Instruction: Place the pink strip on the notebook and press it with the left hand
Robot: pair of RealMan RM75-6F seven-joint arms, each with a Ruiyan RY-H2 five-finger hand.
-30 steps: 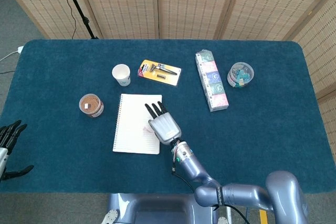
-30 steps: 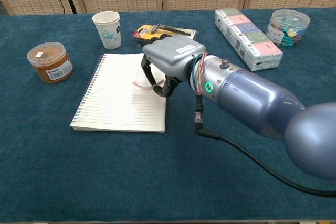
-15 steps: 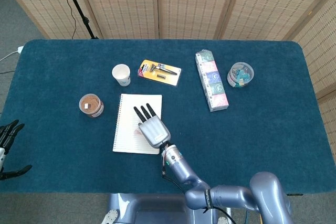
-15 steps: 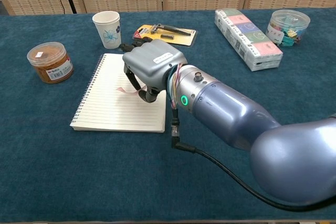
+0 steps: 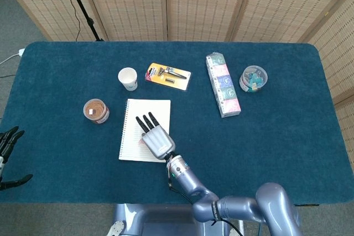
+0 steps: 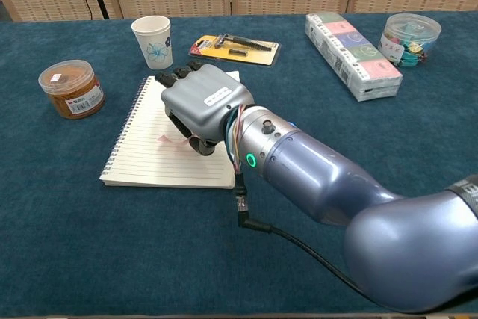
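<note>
A white spiral notebook [image 5: 133, 120] [image 6: 142, 147] lies open on the blue table, left of centre. My right hand [image 5: 153, 136] [image 6: 203, 98] hovers low over its lower right part, palm down, fingers pointing away from me. It pinches the pink strip [image 6: 166, 140] underneath; the strip's free end pokes out to the left and lies on or just above the lined page. The rest of the strip is hidden under the hand. My left hand [image 5: 8, 147] is far off at the table's left edge, fingers apart and holding nothing.
A paper cup [image 5: 128, 78] and a brown-lidded jar [image 5: 96, 110] stand behind and left of the notebook. A razor pack [image 5: 168, 75] lies just beyond it. Further right are a long box [image 5: 223, 84] and a clear tub of clips [image 5: 253, 78].
My right hand has carried the pink strip leftward across the notebook, from near its right edge toward the middle of the page. The left hand has barely moved.
</note>
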